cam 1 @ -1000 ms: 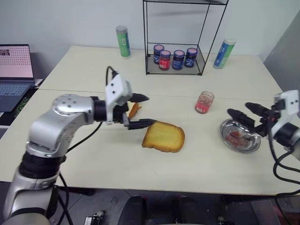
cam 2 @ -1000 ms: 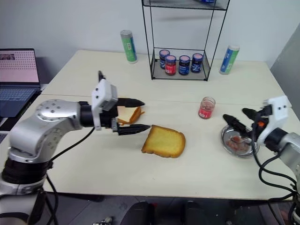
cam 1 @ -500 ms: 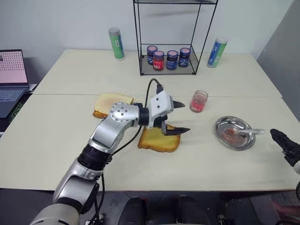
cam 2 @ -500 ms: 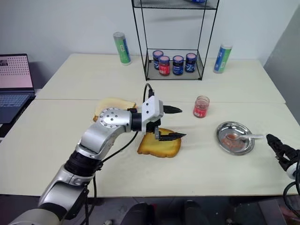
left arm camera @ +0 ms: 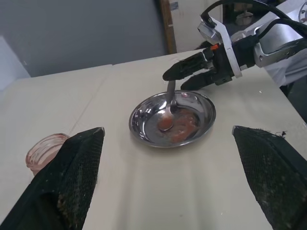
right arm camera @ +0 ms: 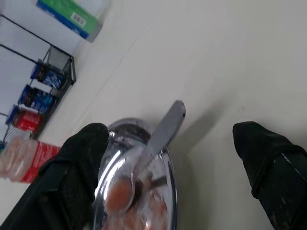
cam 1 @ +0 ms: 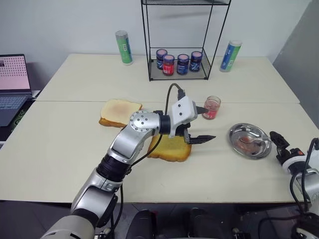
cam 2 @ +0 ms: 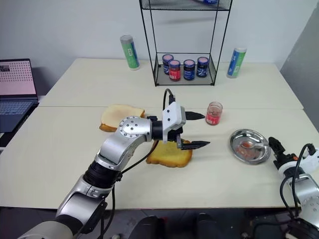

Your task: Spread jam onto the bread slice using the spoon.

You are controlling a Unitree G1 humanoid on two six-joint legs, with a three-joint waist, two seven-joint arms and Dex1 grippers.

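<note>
Working left to right across the cream tabletop (cam 1: pixel 60 149): a pale toast slice with a browned centre (cam 1: pixel 119 111) lies spare, close beside the work area.

Next is the bread slice (cam 1: pixel 169 149), thick, roughly square, golden-yellow with a brown crust. It lies flat near the tabletop's middle, and its upper face shows no jam. My left gripper (cam 1: pixel 202 123) hangs well above its right edge, pointing across toward the right. Its two black fingers (left arm camera: pixel 72 182) stand wide apart and hold nothing. I judge this placement as readiness to steady the slice or the jar, not a grip.

Just beyond those fingers stands the small clear glass jar of red-pink jam (cam 1: pixel 212 107), lidless and upright, apart from the gripper.

Further right sits a round steel dish (cam 1: pixel 239 133) carrying pink jam smears. The slim silver metal spoon (left arm camera: pixel 170 103) rests in it, bowl down in the smears and handle leaning over the rim toward my right arm. This keeps the handle off the tabletop and reachable.

My right gripper (left arm camera: pixel 184 75) is at the dish's far-right edge, level with the handle. Its fingers (right arm camera: pixel 76 167) are spread wide, one to each side of the handle tip, with nothing held. I judge the step in hand as picking up the spoon; spreading has not begun.
</note>
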